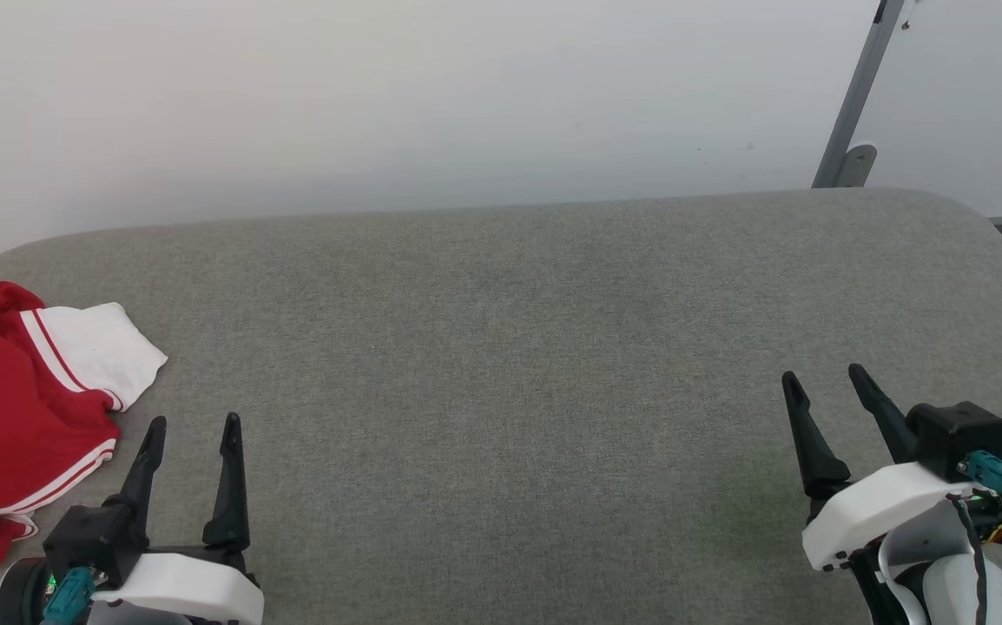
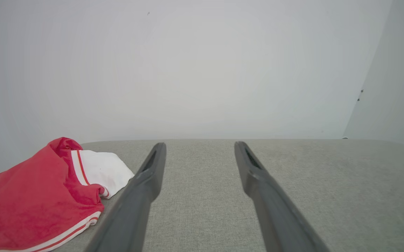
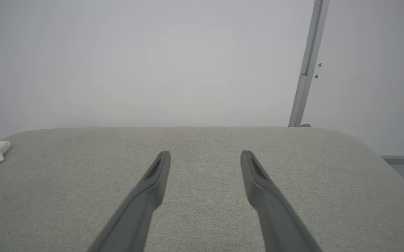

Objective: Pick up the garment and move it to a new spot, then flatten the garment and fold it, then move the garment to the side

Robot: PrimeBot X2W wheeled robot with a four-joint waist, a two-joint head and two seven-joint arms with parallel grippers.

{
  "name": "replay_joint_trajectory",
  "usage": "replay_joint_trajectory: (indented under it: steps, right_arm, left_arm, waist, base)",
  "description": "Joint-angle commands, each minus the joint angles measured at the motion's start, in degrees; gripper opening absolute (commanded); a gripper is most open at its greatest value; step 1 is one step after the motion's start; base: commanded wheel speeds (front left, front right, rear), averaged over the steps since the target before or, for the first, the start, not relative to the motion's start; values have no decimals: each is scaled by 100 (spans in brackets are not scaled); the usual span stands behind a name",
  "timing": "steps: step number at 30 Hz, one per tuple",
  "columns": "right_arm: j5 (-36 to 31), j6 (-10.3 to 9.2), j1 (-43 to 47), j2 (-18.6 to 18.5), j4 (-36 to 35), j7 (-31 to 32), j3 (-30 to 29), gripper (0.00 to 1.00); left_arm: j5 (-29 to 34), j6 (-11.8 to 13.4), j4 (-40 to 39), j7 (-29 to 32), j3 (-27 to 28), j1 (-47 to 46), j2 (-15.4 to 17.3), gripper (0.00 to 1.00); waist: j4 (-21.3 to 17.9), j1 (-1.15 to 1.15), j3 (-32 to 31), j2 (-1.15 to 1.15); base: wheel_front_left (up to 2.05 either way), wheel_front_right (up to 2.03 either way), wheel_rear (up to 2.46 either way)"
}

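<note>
The garment (image 1: 23,408), a red shirt with a white sleeve and red-and-white striped trim, lies bunched in a heap at the far left end of the grey fabric-covered bench (image 1: 510,347), running partly out of the head view's left edge. The left gripper (image 1: 194,424) hovers just beside it on its right, fingers spread apart and holding nothing. The right gripper (image 1: 822,375) is well apart at the other end of the bench, likewise spread open and empty. Nothing of the task looks done yet, so picking up seems to be the step in hand. The main risk, I judge, is a grab on one loose layer such as the white sleeve (image 2: 100,171), which would leave the heap hanging twisted and hard to flatten. Because the shirt sits by the bench's rounded edge, a sideways nudge from a finger could push it off. The soft jersey may also slip from a shallow pinch, or the bench's cloth get caught along with it. Counted: one garment, one bench, two grippers with two dark fingers each, and one grey pole (image 1: 857,95) against the wall behind.
</note>
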Motion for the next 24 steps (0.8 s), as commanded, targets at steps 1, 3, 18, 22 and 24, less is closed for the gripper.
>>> replay_joint_trajectory:
  steps: [1,3,18,22,24]
  right_arm:
    - [-38,-2,-66,-6,-33,-43,-18,100]
    - [-52,-2,-62,-1,-27,-37,-27,100]
    - [-8,-2,-50,3,-125,51,172,100]
    - [56,-2,-73,-31,-141,92,307,100]
    - [86,-2,-82,-31,-147,102,394,100]
  left_arm:
    - [30,-15,-10,-43,2,87,12,100]
    - [39,-29,-3,-43,13,83,8,100]
    - [-67,86,99,-42,201,86,-14,100]
    - [-120,166,113,-11,300,64,35,100]
    - [-159,225,100,18,381,76,61,100]
  waist:
    - [1,0,-2,0]
    - [2,0,-6,0]
    - [254,0,-60,0]
    - [598,0,-101,0]
    - [783,0,-123,0]
  base:
    - [0,0,0]
    - [0,0,0]
    - [0,0,0]
    - [0,0,0]
    - [0,0,0]
